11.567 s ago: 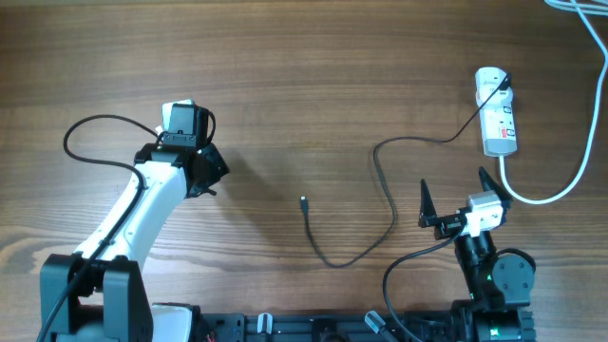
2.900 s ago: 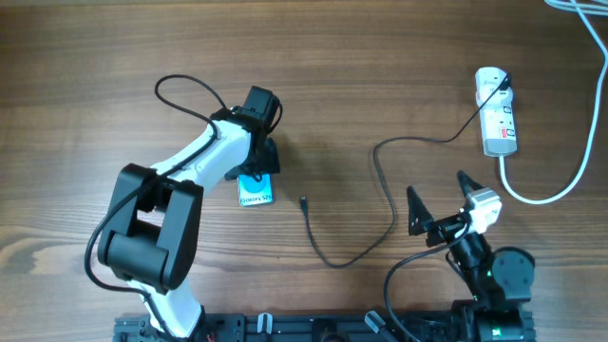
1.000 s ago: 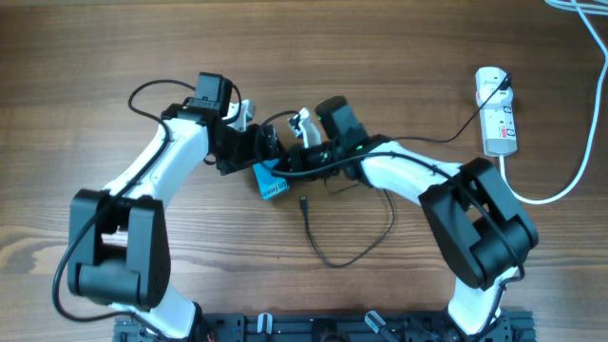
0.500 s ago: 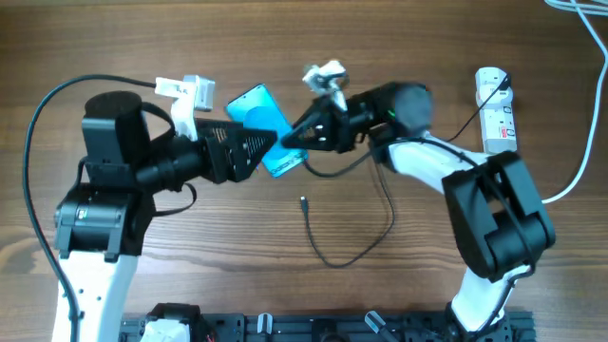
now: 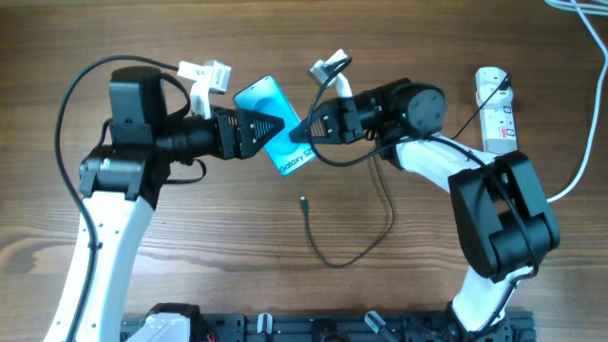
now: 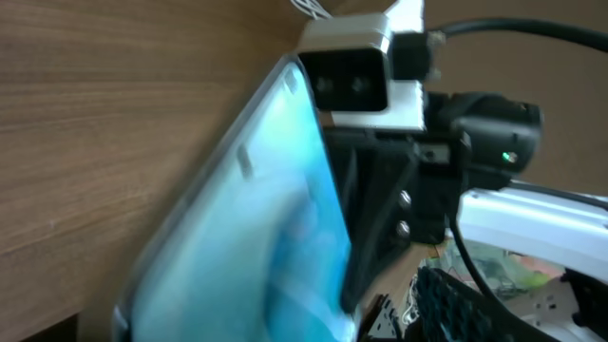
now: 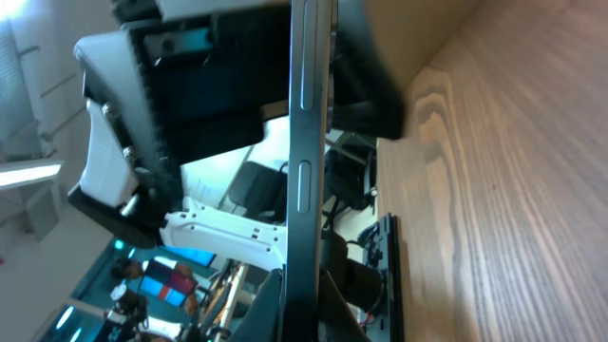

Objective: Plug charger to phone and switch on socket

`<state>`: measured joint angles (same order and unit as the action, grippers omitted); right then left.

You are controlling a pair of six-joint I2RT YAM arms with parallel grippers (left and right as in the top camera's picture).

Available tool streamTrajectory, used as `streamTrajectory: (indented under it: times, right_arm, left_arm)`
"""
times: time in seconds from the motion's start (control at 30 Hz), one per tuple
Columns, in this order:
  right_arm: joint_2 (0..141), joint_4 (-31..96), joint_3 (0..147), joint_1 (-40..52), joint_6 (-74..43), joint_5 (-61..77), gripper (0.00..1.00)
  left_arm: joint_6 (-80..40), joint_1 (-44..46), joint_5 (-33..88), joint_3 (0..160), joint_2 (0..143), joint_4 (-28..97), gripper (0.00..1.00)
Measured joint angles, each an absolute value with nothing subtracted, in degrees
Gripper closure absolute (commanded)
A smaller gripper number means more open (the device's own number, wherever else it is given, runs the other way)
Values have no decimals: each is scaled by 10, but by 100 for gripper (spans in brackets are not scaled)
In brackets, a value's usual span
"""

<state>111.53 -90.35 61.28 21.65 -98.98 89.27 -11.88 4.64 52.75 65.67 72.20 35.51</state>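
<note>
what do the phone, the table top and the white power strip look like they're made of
phone: glossy, glass-looking turquoise screen. The thin smooth frame with side buttons could be metal or plastic, can't tell.
table: brown wood grain with a matte finish, either real wood or laminate.
power strip: smooth white moulded plastic, by its look.

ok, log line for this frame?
phone: in air, tilted | right end effector: shut on phone | left end effector: grip unclear | charger: plugged into power strip, phone end loose
</note>
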Motion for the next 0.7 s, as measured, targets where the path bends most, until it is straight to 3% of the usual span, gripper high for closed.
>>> streamTrajectory:
  times: [0.27,0.7]
  right_arm:
    - [1106,-904,614,223,-982,868,96]
    - [1098,-905,615,232,-961,728,96]
  left_arm:
    - [-158,38,619,653,735,232,53]
    - [-243,29,660,650,741,98,53]
